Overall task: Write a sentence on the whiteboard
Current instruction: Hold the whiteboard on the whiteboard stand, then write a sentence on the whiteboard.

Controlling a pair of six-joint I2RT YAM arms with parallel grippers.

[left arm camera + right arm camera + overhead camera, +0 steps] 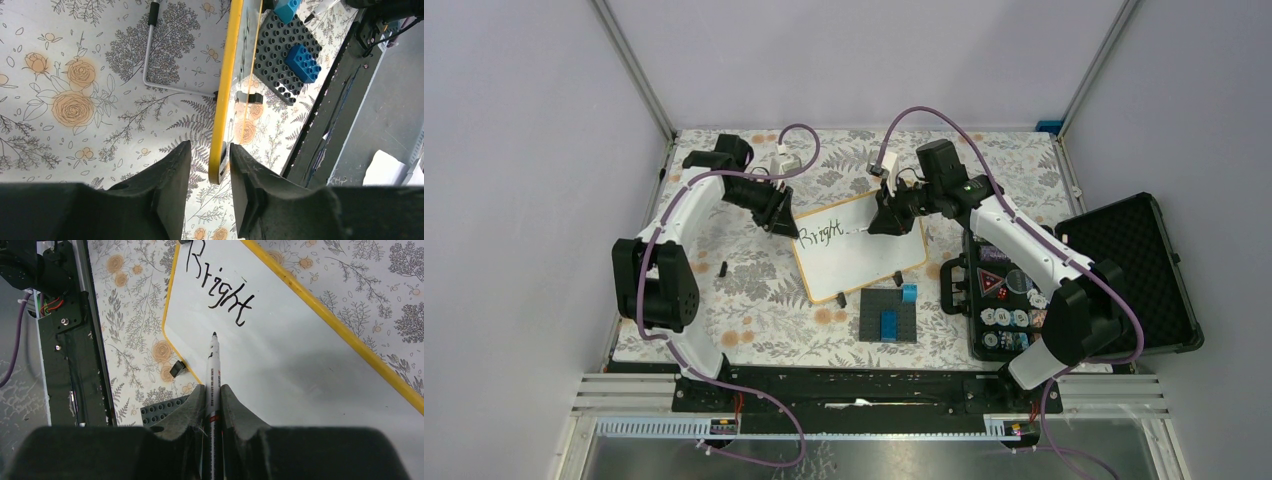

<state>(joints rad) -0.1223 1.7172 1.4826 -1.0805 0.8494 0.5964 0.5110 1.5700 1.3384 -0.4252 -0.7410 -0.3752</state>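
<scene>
White rectangular whiteboard [869, 262], orange-tan frame, bearing dark handwritten word [220, 292] "Bright". Right claw [213, 392] clenched on slim white marker pen [213, 365]. Left claw [211, 145] released, straddling the frame edge.

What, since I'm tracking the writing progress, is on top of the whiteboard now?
Only one dark word, "Bright", is on the whiteboard; the rest showing is blank. The right gripper holds a marker, tip just below that word. Surface beneath the gripper is hidden.

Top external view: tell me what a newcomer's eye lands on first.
The whiteboard at the table's centre, bearing only the word "Bright". The right gripper holds a marker with its tip near that word, while the left gripper straddles the board's left edge.
</scene>
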